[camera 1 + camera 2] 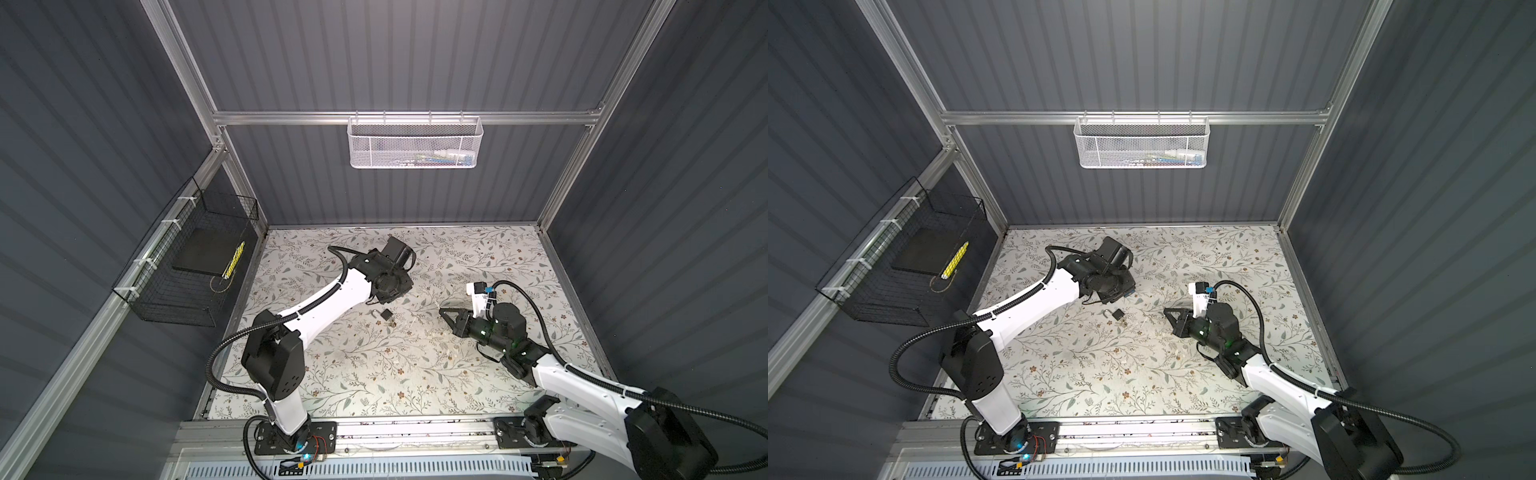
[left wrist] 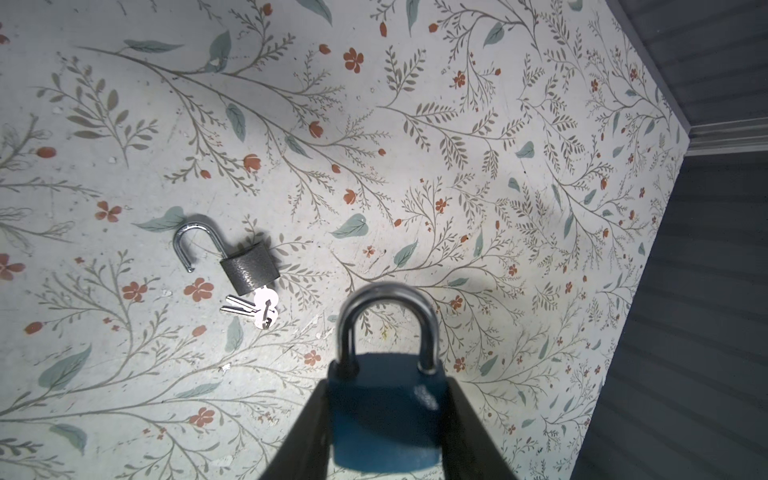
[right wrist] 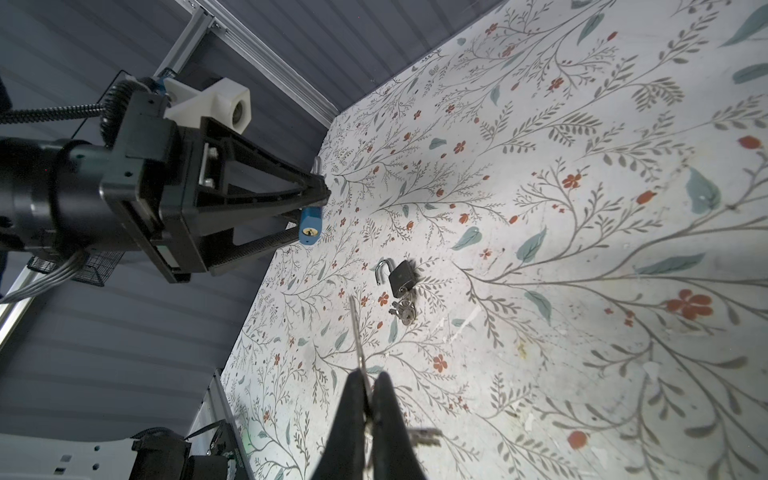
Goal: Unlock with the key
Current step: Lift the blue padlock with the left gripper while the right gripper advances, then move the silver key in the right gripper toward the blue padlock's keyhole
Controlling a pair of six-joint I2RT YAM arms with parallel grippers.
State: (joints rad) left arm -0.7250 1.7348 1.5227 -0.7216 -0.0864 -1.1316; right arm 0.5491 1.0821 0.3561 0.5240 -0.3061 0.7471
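Observation:
My left gripper (image 2: 386,386) is shut on the body of a blue padlock (image 2: 386,419) whose silver shackle (image 2: 388,316) is closed. In the right wrist view that blue padlock (image 3: 309,226) hangs above the table with its brass keyhole turned towards my right gripper (image 3: 368,382). The right gripper is shut on a silver key (image 3: 356,332), blade sticking out towards the padlock but well apart from it. In both top views the right gripper (image 1: 441,311) (image 1: 1165,309) points left, and the left gripper is mostly hidden under its own wrist.
A grey padlock (image 2: 249,270) (image 3: 402,276) (image 1: 385,314) lies on the floral table with its shackle open and a small bunch of keys (image 2: 257,309) in its keyhole, between the two grippers. A white mesh basket (image 1: 415,143) hangs on the back wall, a black wire basket (image 1: 187,270) on the left wall.

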